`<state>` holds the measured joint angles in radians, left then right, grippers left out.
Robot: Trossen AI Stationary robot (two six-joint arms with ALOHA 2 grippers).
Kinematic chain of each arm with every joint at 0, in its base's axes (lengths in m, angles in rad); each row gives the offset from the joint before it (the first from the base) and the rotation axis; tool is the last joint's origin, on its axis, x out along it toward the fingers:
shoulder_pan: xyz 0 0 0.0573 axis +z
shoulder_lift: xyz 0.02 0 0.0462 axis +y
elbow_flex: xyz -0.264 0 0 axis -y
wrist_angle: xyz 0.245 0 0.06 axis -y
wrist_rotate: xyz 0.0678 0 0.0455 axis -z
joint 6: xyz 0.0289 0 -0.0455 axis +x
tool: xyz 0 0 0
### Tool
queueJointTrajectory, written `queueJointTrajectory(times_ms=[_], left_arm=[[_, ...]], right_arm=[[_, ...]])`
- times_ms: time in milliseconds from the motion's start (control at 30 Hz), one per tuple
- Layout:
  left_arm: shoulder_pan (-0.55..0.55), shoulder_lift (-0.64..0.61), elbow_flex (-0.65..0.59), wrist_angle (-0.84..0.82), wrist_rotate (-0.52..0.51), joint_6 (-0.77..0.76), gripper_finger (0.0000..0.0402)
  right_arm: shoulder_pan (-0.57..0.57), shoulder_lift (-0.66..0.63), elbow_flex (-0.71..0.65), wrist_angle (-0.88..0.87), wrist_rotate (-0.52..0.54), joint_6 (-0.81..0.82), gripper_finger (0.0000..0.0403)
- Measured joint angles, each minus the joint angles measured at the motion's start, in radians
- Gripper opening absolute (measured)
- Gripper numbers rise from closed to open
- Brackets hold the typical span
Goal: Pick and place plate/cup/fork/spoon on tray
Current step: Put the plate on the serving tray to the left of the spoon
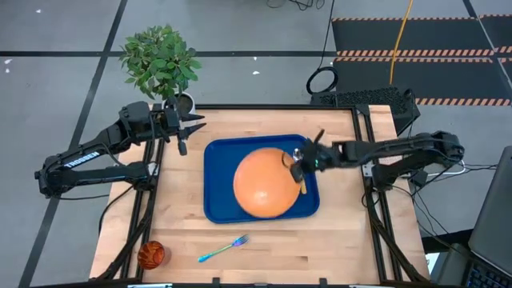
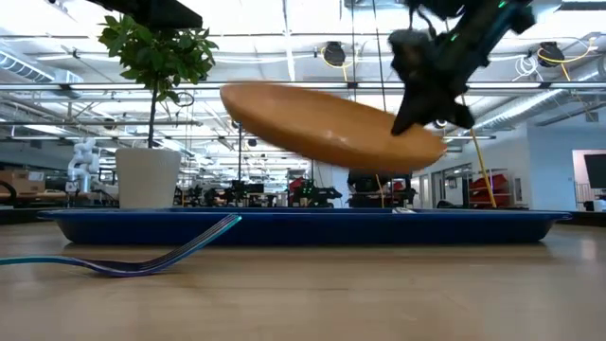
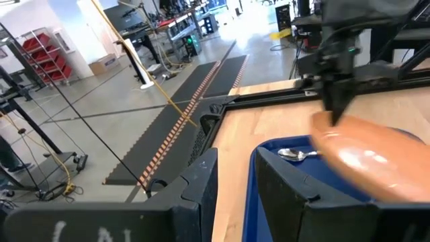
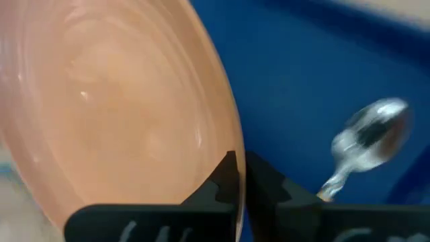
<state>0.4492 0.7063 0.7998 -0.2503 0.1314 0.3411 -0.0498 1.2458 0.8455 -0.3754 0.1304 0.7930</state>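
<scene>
The orange plate [image 1: 268,182] hangs tilted above the dark blue tray [image 1: 210,184], and my right gripper [image 1: 298,164] is shut on its right-hand rim. In the low view the plate [image 2: 322,123] is clear of the tray [image 2: 303,227], with its left side higher. The spoon [image 1: 305,184] lies in the tray by its right rim, and its silver bowl shows in the right wrist view [image 4: 373,138]. The fork [image 1: 224,249] and the red-brown cup [image 1: 150,254] rest on the table near the front edge. My left gripper [image 1: 192,126] is open and empty at the table's far left. My right gripper pinches the plate's rim [image 4: 232,144] between its two fingers, at the plate's right side. The fingers [image 2: 417,109] come slanting down from the table's right. The plate is lifted clear of the tray and tilted, its held edge lower than its free left edge.
A white pot with a green plant [image 1: 160,60] stands at the far left corner, close to my left gripper. Bare wood lies in front of the tray between the fork and the table's right edge.
</scene>
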Motion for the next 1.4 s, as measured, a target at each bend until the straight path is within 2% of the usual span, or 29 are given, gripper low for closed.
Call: queueJointTrajectory(times_ms=[267,533,800,1067,1400], left_arm=[[0.0,0.0,0.0,0.009,0.0,0.013,0.0104],[0.0,0.0,0.0,0.012,0.0,0.014,0.0104],[0.0,0.0,0.0,0.005,0.0,0.015,0.0104],[0.0,0.0,0.0,-0.01,-0.001,0.023,0.0104],[0.0,0.0,0.0,-0.009,-0.001,0.023,0.0104]], right_arm=[[-0.124,0.13,0.026,0.13,-0.147,-0.147,0.0],[-0.151,0.345,0.239,-0.078,-0.162,-0.225,0.0],[-0.176,0.492,0.388,-0.115,-0.189,-0.301,0.0],[-0.218,0.541,0.392,-0.159,-0.191,-0.339,0.0],[-0.219,0.542,0.392,-0.085,-0.182,-0.364,0.0001]])
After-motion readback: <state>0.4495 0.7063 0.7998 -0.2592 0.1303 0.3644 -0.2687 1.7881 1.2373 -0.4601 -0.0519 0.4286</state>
